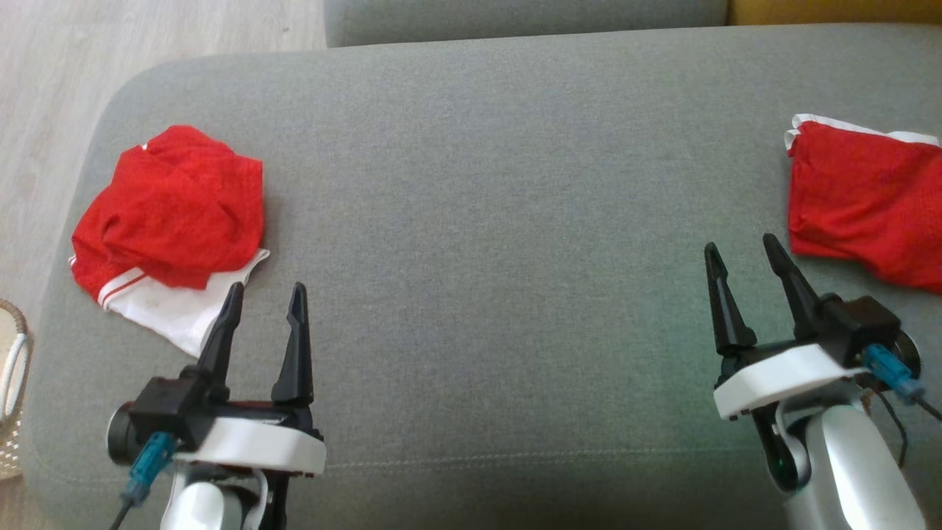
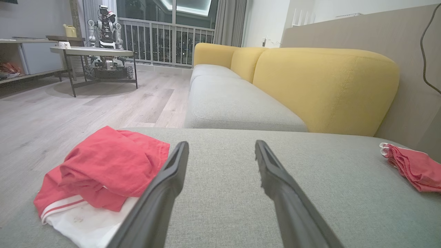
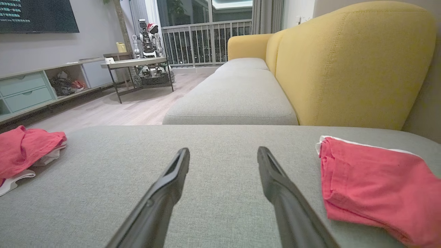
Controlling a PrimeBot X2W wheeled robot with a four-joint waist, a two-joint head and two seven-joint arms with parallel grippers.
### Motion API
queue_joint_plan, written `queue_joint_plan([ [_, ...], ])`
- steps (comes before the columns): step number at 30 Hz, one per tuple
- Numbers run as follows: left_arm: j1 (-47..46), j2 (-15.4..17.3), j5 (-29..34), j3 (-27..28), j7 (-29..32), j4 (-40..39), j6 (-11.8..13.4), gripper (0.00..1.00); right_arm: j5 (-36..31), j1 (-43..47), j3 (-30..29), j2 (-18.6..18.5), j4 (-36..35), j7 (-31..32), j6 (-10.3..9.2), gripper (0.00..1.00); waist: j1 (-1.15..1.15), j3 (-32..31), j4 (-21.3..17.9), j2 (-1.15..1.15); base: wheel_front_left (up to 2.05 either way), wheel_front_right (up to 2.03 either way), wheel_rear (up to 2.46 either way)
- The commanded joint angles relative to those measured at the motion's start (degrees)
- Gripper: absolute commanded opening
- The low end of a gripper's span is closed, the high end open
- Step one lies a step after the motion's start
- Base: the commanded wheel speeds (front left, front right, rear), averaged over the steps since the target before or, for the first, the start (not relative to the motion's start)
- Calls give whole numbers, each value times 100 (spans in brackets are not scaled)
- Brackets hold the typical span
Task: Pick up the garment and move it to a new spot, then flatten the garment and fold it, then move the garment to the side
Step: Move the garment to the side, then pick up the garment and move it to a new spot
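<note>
Garment (image 1: 169, 213) is the target: my left tool (image 1: 266, 294), spread wide and empty, sits at the near edge of that crumpled red-and-white heap at the grey cushion's (image 1: 500, 221) left end. My right tool (image 1: 741, 246), also spread and empty, hangs beside a folded red cloth (image 1: 861, 199) far right. I'd pinch a thick red fold, not the thin white hem.

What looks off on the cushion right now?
The crumpled red garment at the left end of the cushion sits in a heap, its white part sticking out underneath. The folded red garment at the right lies flat. Nothing spilled or damaged.
</note>
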Motion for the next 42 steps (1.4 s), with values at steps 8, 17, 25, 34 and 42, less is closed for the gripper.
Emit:
queue_joint_plan([
  [8, -241, 2, -31, 181, -31, -196, 32, 100, 77, 18, 40, 35, -330, -53, -2, 100, 0, 47, 44, 0, 0, 0, 0],
  [17, -325, 2, -329, 92, -31, -147, 116, 100, 63, 172, 10, 35, -497, -53, -2, 100, 0, 80, 673, 0, 0, 0, 0],
  [25, -123, 2, -334, 231, -31, -137, 219, 100, 86, 238, 362, 36, -336, -53, -2, 100, 0, -134, 1480, 0, 0, 0, 0],
  [34, 86, 2, -181, 402, -31, -227, 248, 100, 228, 317, 617, 36, -262, -53, -2, 100, 0, -299, 2055, 0, 0, 0, 0],
  [42, 138, 2, -187, 505, -31, -287, 256, 100, 305, 296, 667, 36, -213, -53, -2, 100, 0, -287, 2215, 0, 0, 0, 0],
])
